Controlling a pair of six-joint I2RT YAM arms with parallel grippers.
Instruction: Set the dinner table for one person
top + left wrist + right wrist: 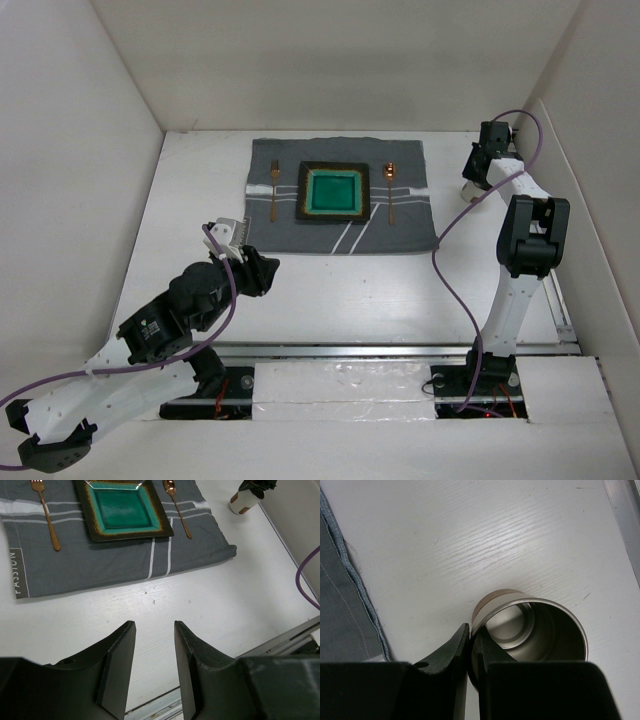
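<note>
L side: the left gripper (pixel 154 630) is held high over bare tabletop near the mat's near-L corner, jaws parted, nothing btwn them. The dinner table (pixel 330 300) is seen under everything and fills the work area, w/ its metal rail (pixel 400 350) along the near edge by the arm bases. It is judged rigid, heavy and fixed, so it is not to be grasped, only set upon. Its white top looks smooth, so items could be slid on it.

Ctr: a grey striped mat (pixel 340 232) is laid flat on the far half. It is soft cloth, likely to be rucked if dragged over. On it, L to R, are placed a fork (pixel 274 190), a square teal plate (pixel 333 191) and a spoon (pixel 391 190), each apart from the next.

R side: a metal cup (pixel 535 625) is seen upright just beside the mat's R edge, off the cloth. Whether its base touches the table cannot be told. The right gripper (pixel 472 642) is clamped on its wall, one finger outside the rim, one inside. The cup is judged light, stiff and slick, and such a thin-wall pinch could let it tilt. If it is moved L, the mat edge and spoon are nearest in the way.
</note>
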